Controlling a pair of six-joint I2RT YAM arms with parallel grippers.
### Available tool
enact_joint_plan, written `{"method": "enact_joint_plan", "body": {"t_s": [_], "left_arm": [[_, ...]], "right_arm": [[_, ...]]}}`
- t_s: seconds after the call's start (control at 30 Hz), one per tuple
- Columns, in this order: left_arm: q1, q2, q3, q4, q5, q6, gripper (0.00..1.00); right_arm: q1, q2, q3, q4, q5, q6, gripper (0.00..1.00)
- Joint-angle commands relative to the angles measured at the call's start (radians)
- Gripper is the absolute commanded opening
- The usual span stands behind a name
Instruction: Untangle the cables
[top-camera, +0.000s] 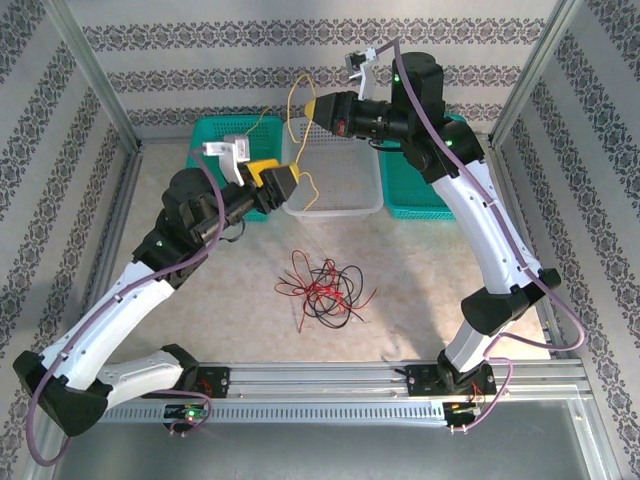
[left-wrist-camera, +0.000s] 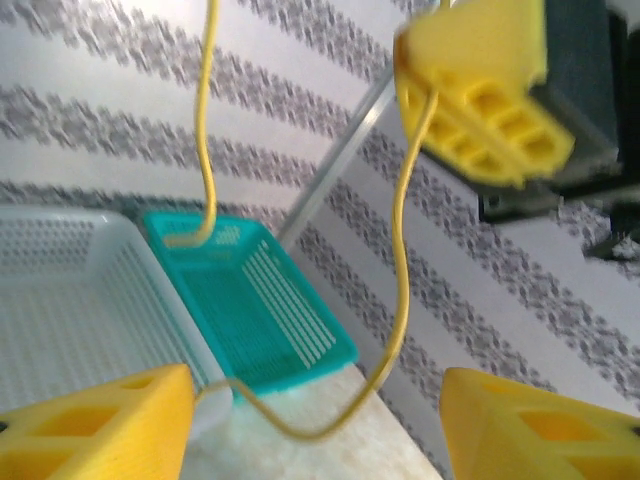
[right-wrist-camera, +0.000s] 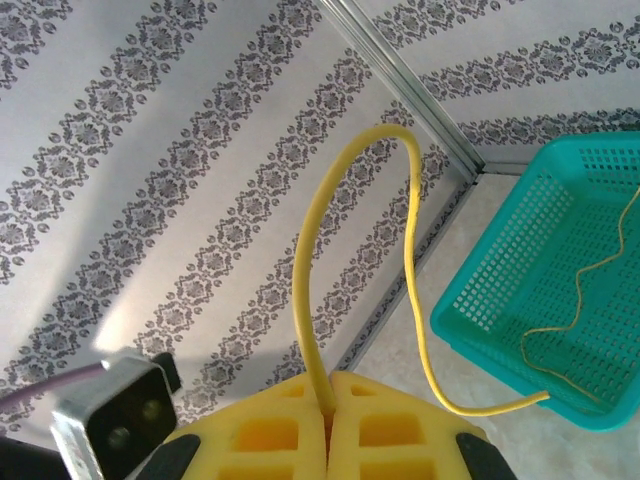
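My right pincer (top-camera: 318, 105) clamped on thin yellow flexible cable (top-camera: 291, 108), raised high. Cable drops along 12–6 line; lower loop sags between parted fingers of my left pincer (top-camera: 275, 178), ungripped. Left arm nearer loop.

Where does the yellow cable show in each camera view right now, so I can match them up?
Top external: yellow cable loops at upper centre, above the white basket.
Left wrist: it hangs down right of centre.
Right wrist: it arches up from bottom centre.
Shared landmark: the shut right fingers pinching it.
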Motion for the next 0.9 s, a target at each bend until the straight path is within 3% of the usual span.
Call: {"method": "enact_joint_plan", "body": {"t_s": [0.0,0.13,0.17,0.33,0.47,0.57,0.63,0.67,0.73,0.8,0.83,0.87], "left_arm": [[-0.007,0.056,0.059,0.010,0.001,0.115,0.57],[-0.007,0.128,0.112,-0.002,0.046,0.111,0.28],[-0.007,0.130,0.112,0.005,0.041,0.109,0.25],[-0.007,0.122,0.092,0.054,0.070,0.110,0.30],[-0.007,0.125,0.092,0.035,0.066,0.133,0.11],[-0.005,0.124,0.092,0.013,-0.003,0.150,0.00],[0.001,0.126,0.097,-0.008,-0.060,0.154,0.00],[0.009,0.127,0.097,-0.016,-0.086,0.152,0.00],[0.036,0.134,0.112,-0.055,-0.147,0.154,0.00],[0.077,0.147,0.137,-0.106,-0.222,0.155,0.00],[0.103,0.158,0.148,-0.117,-0.243,0.151,0.00],[0.131,0.166,0.150,-0.112,-0.257,0.152,0.00]], "right_arm": [[0.016,0.007,0.041,0.028,-0.021,0.013,0.00],[0.016,0.027,0.066,0.032,-0.030,0.022,0.00],[0.016,0.033,0.074,0.032,-0.034,0.023,0.00],[0.018,0.058,0.105,0.024,-0.036,0.023,0.00],[0.020,0.074,0.122,0.026,-0.038,0.026,0.00],[0.021,0.082,0.128,0.024,-0.038,0.026,0.00],[0.019,0.082,0.126,0.021,-0.034,0.021,0.00],[0.017,0.082,0.126,0.016,-0.028,0.017,0.07],[0.008,0.078,0.132,-0.014,-0.002,-0.001,0.32],[-0.011,0.062,0.128,-0.072,0.053,-0.035,0.44],[-0.027,0.047,0.114,-0.107,0.089,-0.052,0.66],[-0.048,0.025,0.085,-0.133,0.114,-0.066,0.72]]}}
